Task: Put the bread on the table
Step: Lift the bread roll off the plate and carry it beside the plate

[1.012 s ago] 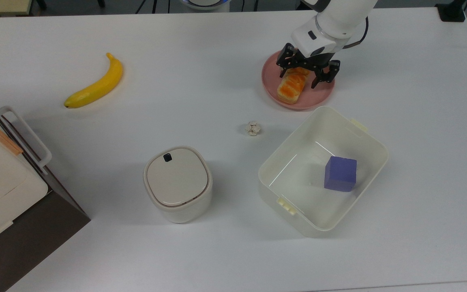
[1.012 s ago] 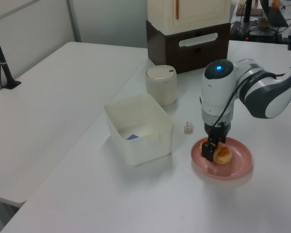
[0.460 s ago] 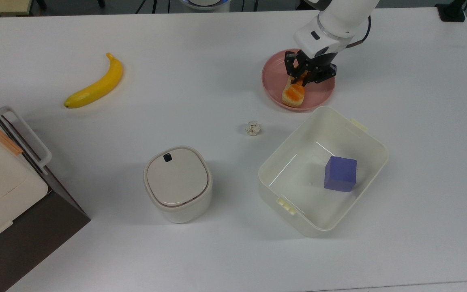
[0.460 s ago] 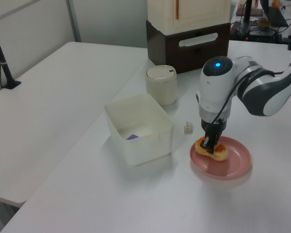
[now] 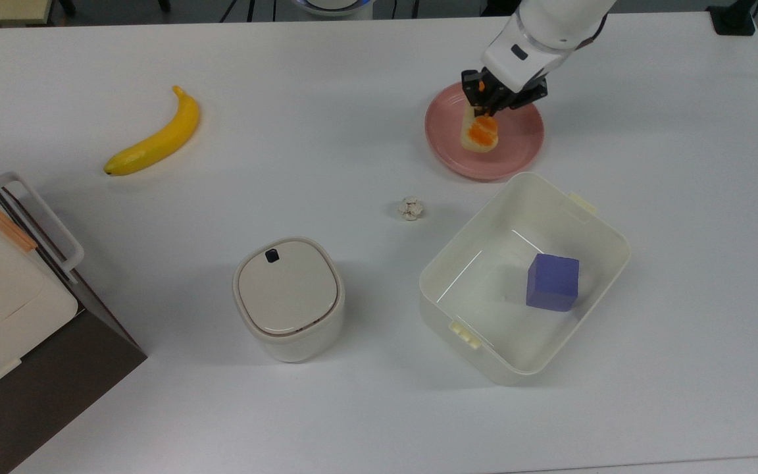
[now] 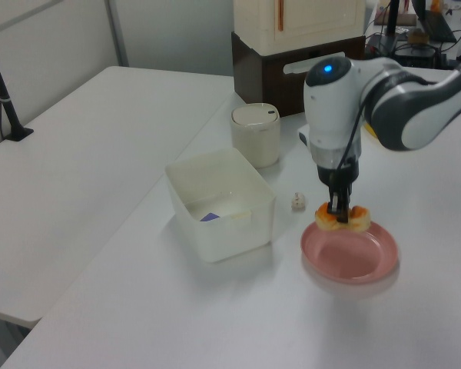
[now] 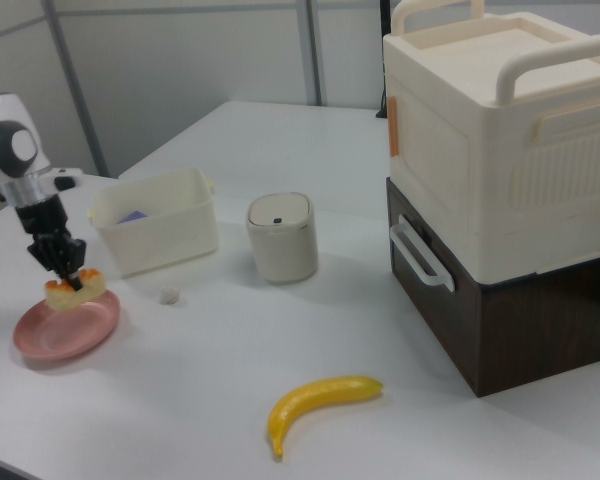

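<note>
We see the gripper (image 5: 488, 105) clamped narrow on the bread (image 5: 480, 132), which hangs from its fingers just above the pink plate (image 5: 517, 148), clear of the dish in the left view. In the top view the roll's free end pokes out below the fingers, twd the white bin (image 5: 599, 240) w/ the purple cube (image 5: 553, 282). The table (image 5: 353, 99) also carries a banana (image 5: 155, 139), a lidded canister (image 5: 288, 296) & a small crumpled ball (image 5: 410, 208).

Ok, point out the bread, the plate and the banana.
bread (image 5: 479, 132): top view, its orange top.
plate (image 6: 352, 263): left view, bare pink inside.
banana (image 5: 155, 139): top view, middle of its body.
</note>
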Tool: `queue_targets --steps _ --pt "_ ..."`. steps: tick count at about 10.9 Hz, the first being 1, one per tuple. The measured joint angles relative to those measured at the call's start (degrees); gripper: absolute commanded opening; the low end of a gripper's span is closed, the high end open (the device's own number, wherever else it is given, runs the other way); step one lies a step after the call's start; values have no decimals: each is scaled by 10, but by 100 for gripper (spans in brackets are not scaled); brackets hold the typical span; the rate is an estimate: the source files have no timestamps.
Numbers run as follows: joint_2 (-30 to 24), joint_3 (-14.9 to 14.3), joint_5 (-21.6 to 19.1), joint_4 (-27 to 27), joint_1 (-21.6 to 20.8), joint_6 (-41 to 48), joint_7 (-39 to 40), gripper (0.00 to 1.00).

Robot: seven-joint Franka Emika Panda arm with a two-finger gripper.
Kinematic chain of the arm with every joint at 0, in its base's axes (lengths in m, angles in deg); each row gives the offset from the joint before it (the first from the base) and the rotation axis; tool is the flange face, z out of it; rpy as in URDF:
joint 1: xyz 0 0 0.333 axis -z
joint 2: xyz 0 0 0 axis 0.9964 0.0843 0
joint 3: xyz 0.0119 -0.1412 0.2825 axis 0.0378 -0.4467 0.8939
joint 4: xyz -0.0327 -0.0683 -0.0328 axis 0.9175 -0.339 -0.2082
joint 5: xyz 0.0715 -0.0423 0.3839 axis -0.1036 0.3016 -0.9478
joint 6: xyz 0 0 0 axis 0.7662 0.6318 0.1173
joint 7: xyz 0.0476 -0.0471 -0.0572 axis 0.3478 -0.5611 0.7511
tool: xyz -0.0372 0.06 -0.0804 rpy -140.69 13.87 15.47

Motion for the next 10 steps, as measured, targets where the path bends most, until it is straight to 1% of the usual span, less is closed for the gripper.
queue_targets --steps 1,4,5,6,8,10 --pt "-5 -19 -4 -11 1 19 34 0" --pt "-10 -94 -3 -16 6 27 121 0" --pt "-9 -110 12 -14 10 28 140 0" --pt "-7 -115 36 -7 13 30 148 0" --pt "0 -115 81 20 17 30 155 0" --pt "2 -115 110 47 17 30 157 0"
